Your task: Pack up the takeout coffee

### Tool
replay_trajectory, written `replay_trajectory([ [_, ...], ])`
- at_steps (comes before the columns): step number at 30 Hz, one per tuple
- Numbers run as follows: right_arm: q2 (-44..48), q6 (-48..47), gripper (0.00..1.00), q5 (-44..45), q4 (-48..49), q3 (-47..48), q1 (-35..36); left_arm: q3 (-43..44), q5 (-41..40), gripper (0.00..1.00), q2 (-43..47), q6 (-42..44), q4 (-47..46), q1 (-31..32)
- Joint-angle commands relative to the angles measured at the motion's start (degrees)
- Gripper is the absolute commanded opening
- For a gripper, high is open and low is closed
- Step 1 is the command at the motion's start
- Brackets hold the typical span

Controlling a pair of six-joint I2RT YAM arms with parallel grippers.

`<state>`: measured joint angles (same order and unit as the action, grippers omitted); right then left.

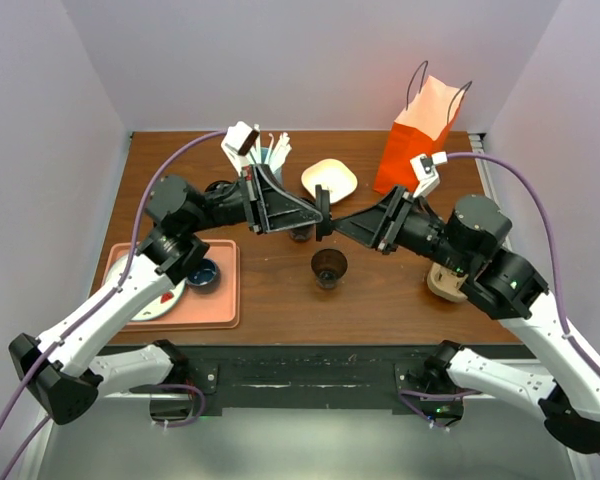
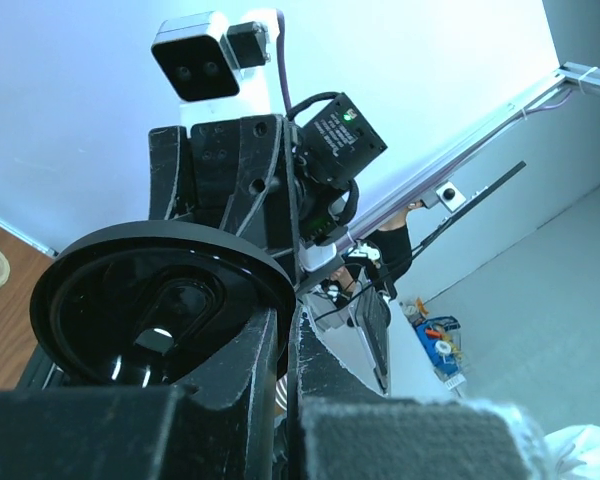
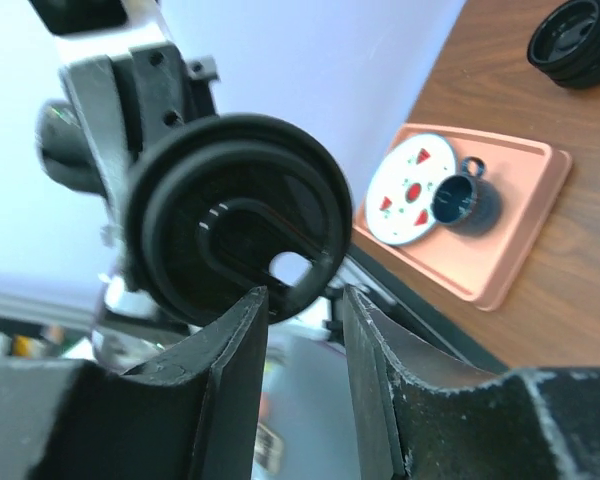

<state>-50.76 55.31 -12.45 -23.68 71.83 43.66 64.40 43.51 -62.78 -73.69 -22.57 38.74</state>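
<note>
Black lid (image 3: 230, 215) of the takeout coffee is off its cup, held in mid-air between the two arms. The open black cup (image 1: 328, 268) stands on the table (image 1: 280, 295) close by, toward the bases. Left gripper (image 1: 315, 213) pinches the lid's rim, jaws pressed together. Right gripper (image 3: 302, 305) faces it, jaws spread either side of the lower rim, no contact evident. Judged step: lid handover. Next, seat the lid squarely on the cup before it goes in the orange paper bag (image 1: 420, 140). Cup contents unreadable.

Plain pale walls (image 1: 280, 60) enclose a brown wooden bench (image 1: 280, 300) on three sides. Grey floor (image 1: 280, 450) shows below its near edge.
</note>
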Motion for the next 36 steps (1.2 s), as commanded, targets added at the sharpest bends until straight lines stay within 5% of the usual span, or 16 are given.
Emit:
replay_trajectory([
  [1,0.49,11.13,0.4,3.31,2.93,4.18,-0.33,5.99,3.6,0.08,-1.37,2.92,0.06,0.02],
  [11,3.56,27.91,0.38,10.33,4.96,1.56,-0.33,6.79,2.02,0.07,-2.52,4.52,-4.59,0.11],
  [25,0.58,31.44,0.43,8.49,1.71,4.11,-0.33,12.33,0.97,0.06,-4.54,6.19,-6.26,0.11],
  [36,1.02,32.32,0.41,7.62,8.39,2.08,-0.33,10.04,0.88,0.05,-3.84,5.14,-8.71,0.11],
])
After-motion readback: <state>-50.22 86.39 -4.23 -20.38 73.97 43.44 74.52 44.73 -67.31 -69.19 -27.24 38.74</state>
